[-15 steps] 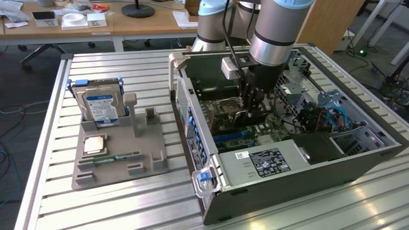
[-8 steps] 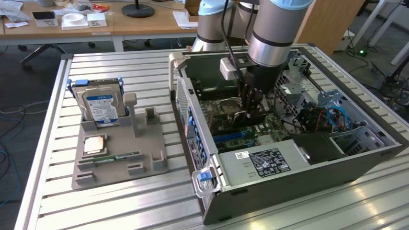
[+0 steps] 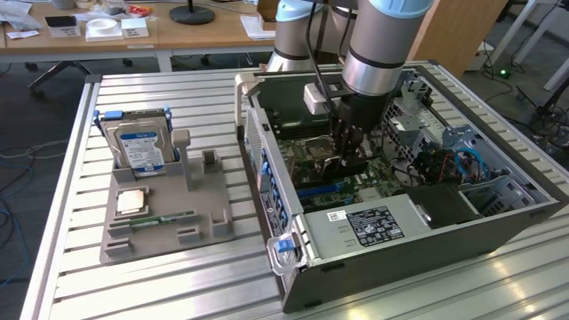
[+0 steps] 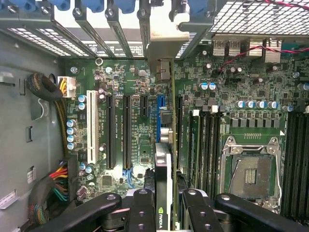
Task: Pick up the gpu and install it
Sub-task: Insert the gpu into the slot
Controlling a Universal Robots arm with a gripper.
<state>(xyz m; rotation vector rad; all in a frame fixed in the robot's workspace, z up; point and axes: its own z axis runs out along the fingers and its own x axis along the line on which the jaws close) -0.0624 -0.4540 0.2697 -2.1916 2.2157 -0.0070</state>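
My gripper (image 3: 352, 148) reaches down into the open computer case (image 3: 391, 230), over the motherboard (image 3: 313, 175). In the wrist view my gripper (image 4: 165, 212) is shut on the gpu (image 4: 164, 164), which I see edge-on: a thin card between the two black fingers (image 4: 141, 212), with a green logo near the grip. Its silver end bracket (image 4: 166, 29) sits at the case's rear slot openings. The card runs along the blue expansion slot (image 4: 161, 104). I cannot tell whether its edge is pressed into that slot.
At the exterior view's left, a grey fixture (image 3: 209, 220) holds an upright hard drive (image 3: 140, 148), a small processor chip (image 3: 132, 201) and a RAM stick (image 3: 165, 219). The processor socket (image 4: 251, 170), memory slots and cable bundles (image 4: 55, 186) flank the card inside the case.
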